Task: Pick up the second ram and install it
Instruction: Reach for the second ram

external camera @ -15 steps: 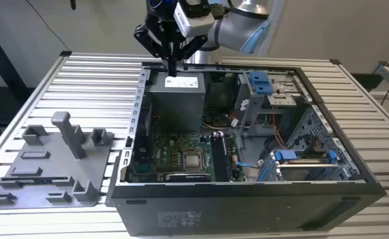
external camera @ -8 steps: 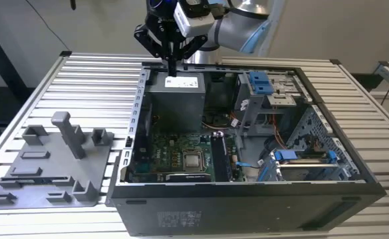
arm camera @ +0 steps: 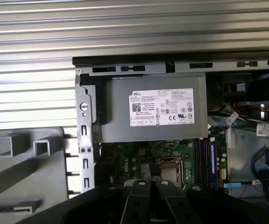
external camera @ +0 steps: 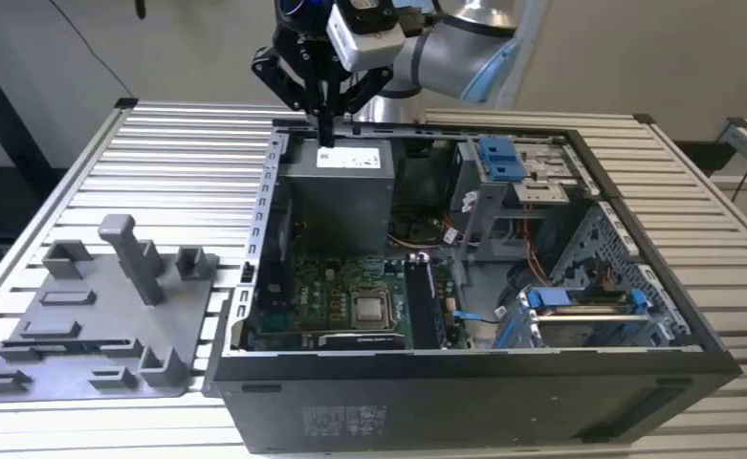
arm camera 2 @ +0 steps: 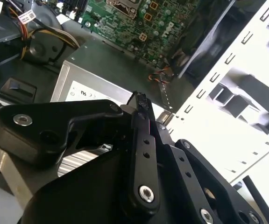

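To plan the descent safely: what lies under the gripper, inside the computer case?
Under the gripper sits the grey power supply with its white label, in the computer case. Beside it the green motherboard shows. What lies beneath the power supply is covered.

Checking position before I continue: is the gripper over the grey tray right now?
No, the gripper hangs above the power supply inside the computer case, apart from the grey tray.

I work in a robotics lab: ribbed aluminium-slat bench (external camera: 156, 143), open black metal computer case (external camera: 475, 402), grey plastic fixture tray (external camera: 112, 316).
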Motion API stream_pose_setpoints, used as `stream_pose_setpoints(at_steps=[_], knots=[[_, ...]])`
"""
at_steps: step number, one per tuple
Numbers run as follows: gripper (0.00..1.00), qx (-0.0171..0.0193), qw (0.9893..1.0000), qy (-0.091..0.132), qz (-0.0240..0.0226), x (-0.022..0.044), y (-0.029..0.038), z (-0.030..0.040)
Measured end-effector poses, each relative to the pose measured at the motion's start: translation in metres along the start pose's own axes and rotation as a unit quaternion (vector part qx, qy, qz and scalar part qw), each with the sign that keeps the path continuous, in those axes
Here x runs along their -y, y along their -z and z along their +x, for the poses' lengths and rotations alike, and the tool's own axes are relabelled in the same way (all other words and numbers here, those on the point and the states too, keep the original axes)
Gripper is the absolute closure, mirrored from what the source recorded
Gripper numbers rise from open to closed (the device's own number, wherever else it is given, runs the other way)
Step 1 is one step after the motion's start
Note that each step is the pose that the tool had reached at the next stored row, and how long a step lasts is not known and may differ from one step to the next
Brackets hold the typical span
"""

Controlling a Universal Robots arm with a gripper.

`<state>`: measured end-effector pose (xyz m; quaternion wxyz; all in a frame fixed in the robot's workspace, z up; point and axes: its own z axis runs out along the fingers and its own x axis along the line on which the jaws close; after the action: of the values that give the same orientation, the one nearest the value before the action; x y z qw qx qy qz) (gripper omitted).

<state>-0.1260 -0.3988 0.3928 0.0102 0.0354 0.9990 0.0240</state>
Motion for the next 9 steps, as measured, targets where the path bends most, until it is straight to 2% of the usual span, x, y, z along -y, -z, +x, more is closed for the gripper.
stream_pose_setpoints(at_steps=[9], knots=[[0.89,-0.0001,1.0,0.0,-0.0001,0.001,0.0003,0.0143]])
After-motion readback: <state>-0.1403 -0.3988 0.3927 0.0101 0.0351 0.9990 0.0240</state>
